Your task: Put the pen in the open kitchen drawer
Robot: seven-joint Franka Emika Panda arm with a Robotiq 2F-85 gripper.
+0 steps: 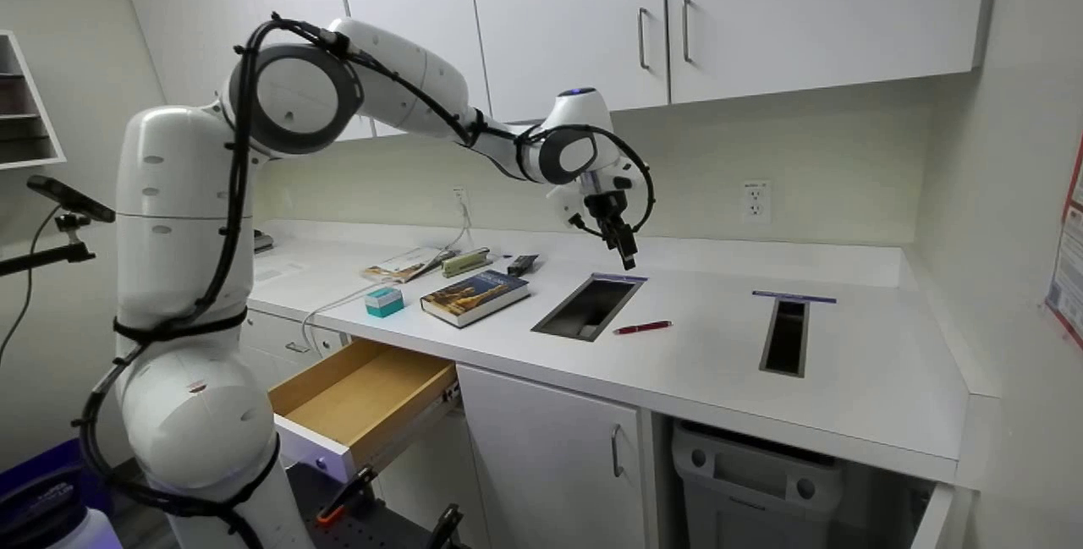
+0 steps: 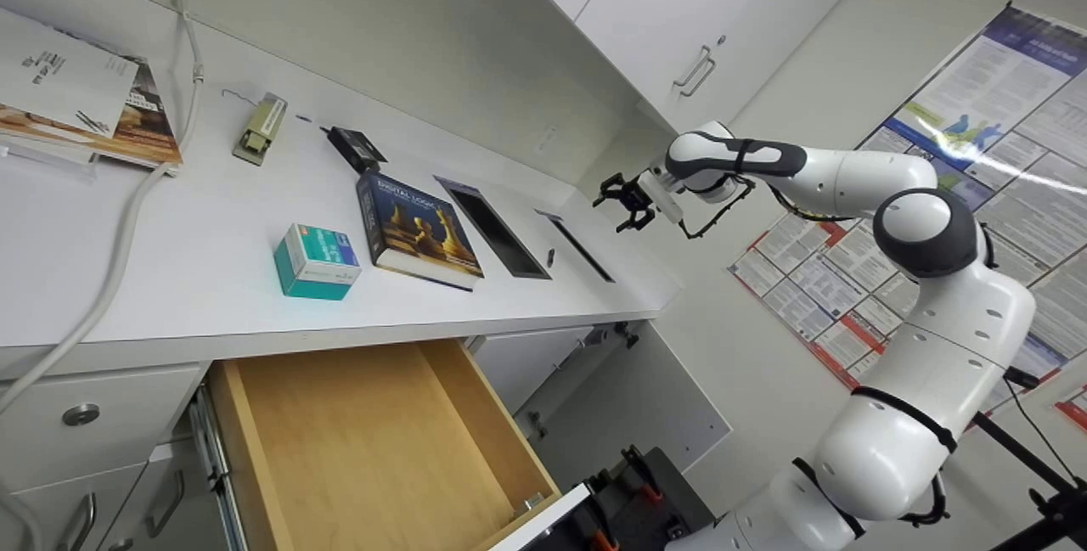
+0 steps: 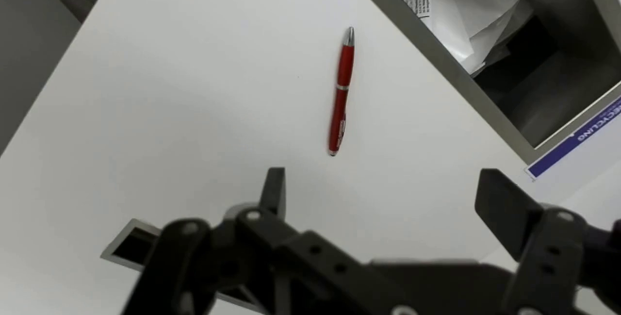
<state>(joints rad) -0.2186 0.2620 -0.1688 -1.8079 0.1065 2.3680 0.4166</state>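
The red pen (image 1: 643, 328) lies flat on the white countertop between two cut-out slots. It also shows in an exterior view (image 2: 550, 257) as a small dark mark, and in the wrist view (image 3: 342, 91) with its silver tip pointing up the picture. My gripper (image 3: 383, 170) is open with nothing between its fingers. It hangs well above the counter, and the pen shows ahead of the fingertips. The gripper also shows in both exterior views (image 1: 626, 260) (image 2: 611, 211). The open drawer (image 1: 364, 388) has a bare light wood inside and a white front; it also shows in both exterior views.
A wide recycling slot (image 1: 584, 308) lies beside the pen, a narrow slot (image 1: 785, 337) on the pen's far side. A book (image 1: 475, 297), a teal box (image 1: 384, 302) and a green tool (image 1: 465, 262) stand on the counter. White cupboards (image 1: 575, 24) hang above.
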